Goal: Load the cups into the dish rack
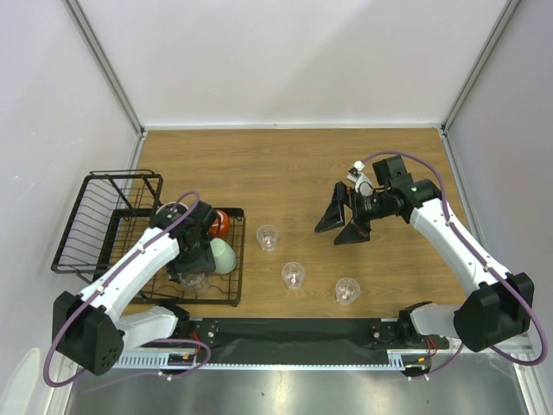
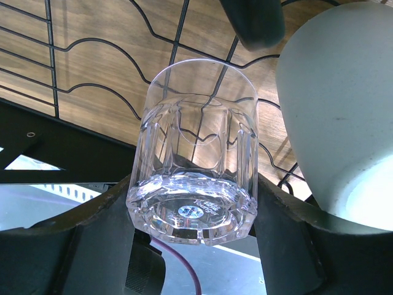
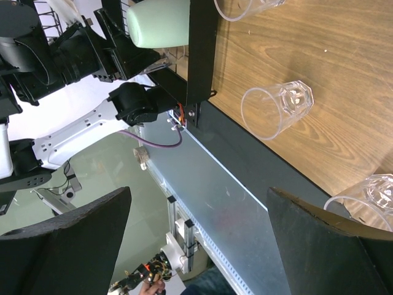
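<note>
Clear tumbler (image 2: 196,123) gripped by left hand (image 2: 193,206), faint overhead, right hand (image 1: 339,232) agape

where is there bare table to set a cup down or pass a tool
The far strip of table beyond the dish rack and right tool is bare, as is the wood right of the three loose tumblers. Crowded: the rack's right end, with left tool, its held tumbler, mint-green cup, orange-red cup.

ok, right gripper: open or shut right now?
Open and empty. The right gripper shows its fingers far apart in the wrist view, nothing between them; the top view shows the same spread.
</note>
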`<state>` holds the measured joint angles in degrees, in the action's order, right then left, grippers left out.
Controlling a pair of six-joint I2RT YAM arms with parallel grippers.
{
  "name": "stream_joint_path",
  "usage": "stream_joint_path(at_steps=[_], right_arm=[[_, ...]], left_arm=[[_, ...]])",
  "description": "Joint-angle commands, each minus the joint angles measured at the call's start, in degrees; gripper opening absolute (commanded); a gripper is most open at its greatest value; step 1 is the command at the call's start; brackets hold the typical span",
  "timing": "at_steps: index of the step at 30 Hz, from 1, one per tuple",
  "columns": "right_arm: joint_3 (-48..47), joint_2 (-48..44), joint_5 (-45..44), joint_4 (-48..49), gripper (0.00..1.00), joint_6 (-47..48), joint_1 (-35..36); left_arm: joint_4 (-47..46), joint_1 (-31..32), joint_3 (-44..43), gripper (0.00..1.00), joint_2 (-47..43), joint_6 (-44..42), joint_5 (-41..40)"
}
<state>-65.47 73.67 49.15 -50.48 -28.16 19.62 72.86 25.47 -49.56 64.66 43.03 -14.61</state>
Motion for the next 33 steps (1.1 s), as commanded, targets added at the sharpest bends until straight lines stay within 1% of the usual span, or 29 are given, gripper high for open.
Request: stream_joint_path(at_steps=[1, 7, 8, 9, 11, 13, 14, 15, 19, 21, 24, 33], right_arm=[[-1.2, 0.3, 0.7, -0.5, 1.0, 1.4, -0.4], [-1.3, 0.5, 1.0, -0.4, 1.0, 1.5, -0.4], [-1.3, 0.4, 1.0, -0.4, 1.0, 1.5, -0.4], [-1.3, 0.3, 1.0, -0.4, 1.0, 1.4, -0.4], [-1.1, 0.1, 0.9, -0.6, 1.0, 1.6, -0.4], [-1.0, -0.1, 0.8, -0.8, 1.0, 1.7, -0.4], [-0.8, -0.4, 0.8, -0.8, 1.0, 1.6, -0.3], [-0.7, -0.5, 0.7, -0.7, 0.99, 1.5, -0.4], [-0.4, -1.1, 0.6, -0.5, 1.0, 1.2, -0.3], [-0.2, -1.3, 0.4, -0.4, 1.0, 1.0, -0.3], [0.0, -1.9, 0.3, -0.4, 1.0, 0.6, -0.1], [0.2, -2.3, -0.6, 0.1, 1.0, -0.5, 1.0]], left_arm=[[-0.9, -0.4, 1.1, 0.4, -0.8, 0.0, -0.3], [-0.3, -0.5, 1.0, 0.52, -1.9, 0.2, -0.2], [-0.3, -0.5, 1.1, 0.55, -2.1, 0.2, -0.5], [-0.2, -0.5, 1.2, 0.6, -2.3, 0.2, -0.6], [-0.1, -0.4, 1.5, 0.65, -2.4, 0.6, -0.6], [-0.2, -0.5, 1.7, 0.72, -2.9, 0.7, -0.4], [-0.1, -0.4, 2.0, 0.74, -2.9, 0.7, -0.4], [0.1, -0.5, 1.9, 0.79, -3.1, 0.7, -0.4], [0.3, -0.4, 1.7, 0.91, -3.6, 0.7, -0.9], [0.3, -0.5, 1.3, 0.93, -3.7, 0.5, -0.9], [1.0, -0.4, 0.3, 0.93, -4.0, 0.6, -0.5], [5.5, -0.4, -5.4, 0.89, -6.7, 2.1, 0.5]])
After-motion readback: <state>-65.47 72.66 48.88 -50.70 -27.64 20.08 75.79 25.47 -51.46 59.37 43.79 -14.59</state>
